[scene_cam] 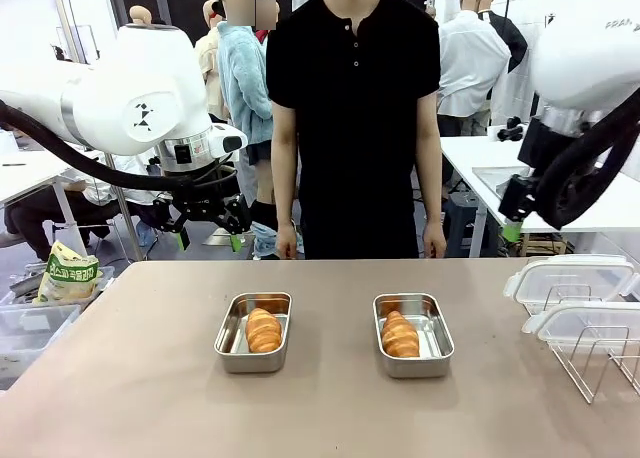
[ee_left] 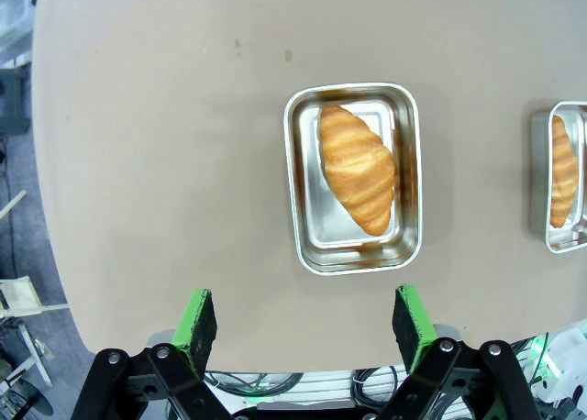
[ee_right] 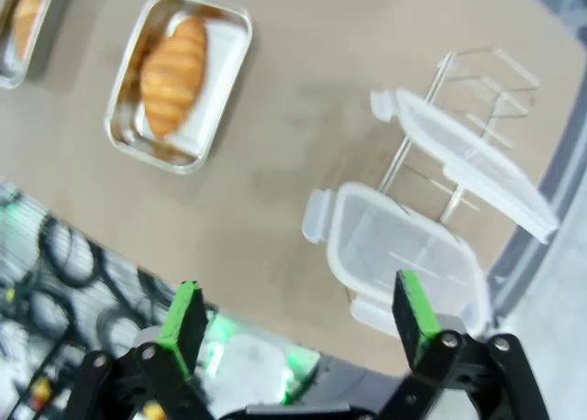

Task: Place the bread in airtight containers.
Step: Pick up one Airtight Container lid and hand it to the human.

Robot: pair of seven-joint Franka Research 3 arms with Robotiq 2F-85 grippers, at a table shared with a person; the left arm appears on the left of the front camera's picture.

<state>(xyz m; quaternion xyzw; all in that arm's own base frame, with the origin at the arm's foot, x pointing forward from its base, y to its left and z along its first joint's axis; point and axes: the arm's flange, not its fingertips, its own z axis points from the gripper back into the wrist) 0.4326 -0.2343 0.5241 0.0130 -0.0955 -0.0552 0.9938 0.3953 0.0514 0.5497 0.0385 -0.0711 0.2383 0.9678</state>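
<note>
Two uncovered steel tubs sit side by side mid-table, the left container (scene_cam: 228,346) holding the left croissant (scene_cam: 263,330) and the right container (scene_cam: 443,343) the right croissant (scene_cam: 400,335). The bare table (scene_cam: 130,378) lies open at 9 o'clock and toward the near edge, while two clear lids (scene_cam: 570,278) crowd a wire rack (scene_cam: 590,363) at 3 o'clock. The left gripper (scene_cam: 209,240) hangs over the far edge at 11 o'clock of the left container, jaws spread wide and empty; the right gripper (ee_right: 298,305), likewise released and touching nothing, hovers high at 2 o'clock.
</note>
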